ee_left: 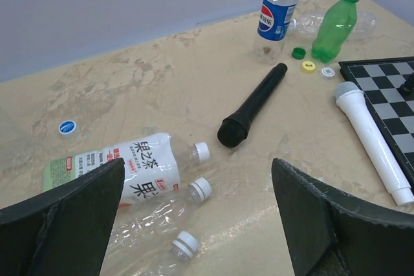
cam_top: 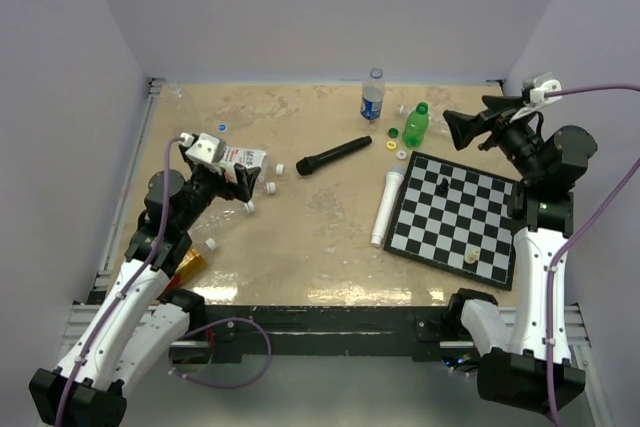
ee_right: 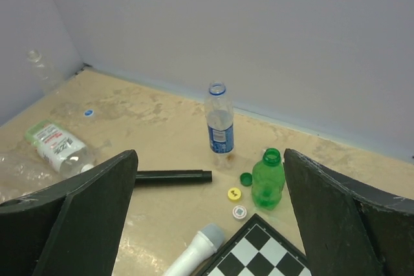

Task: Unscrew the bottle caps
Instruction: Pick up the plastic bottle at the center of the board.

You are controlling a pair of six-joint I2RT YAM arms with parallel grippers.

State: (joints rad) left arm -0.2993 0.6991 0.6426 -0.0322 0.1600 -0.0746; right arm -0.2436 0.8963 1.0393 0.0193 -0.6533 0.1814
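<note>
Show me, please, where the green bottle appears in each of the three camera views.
Top external: green bottle right of centre, near the far wall.
Left wrist: green bottle top right.
Right wrist: green bottle low, right of centre.
Shared landmark: the blue-labelled bottle standing just left of it.

The chessboard (cam_top: 455, 217) lies at centre right of the top view, with the tube (cam_top: 386, 207) just beside its left edge and the microphone (cam_top: 333, 156) to the tube's upper left. Behind the board stand a tall bottle (cam_top: 373, 97) and, to its right, a short bottle (cam_top: 416, 125), with three loose caps (cam_top: 390, 145) just left of the short bottle. At centre left several bottles (ee_left: 149, 163) lie together, one cap (cam_top: 221, 128) apart behind them.
</note>
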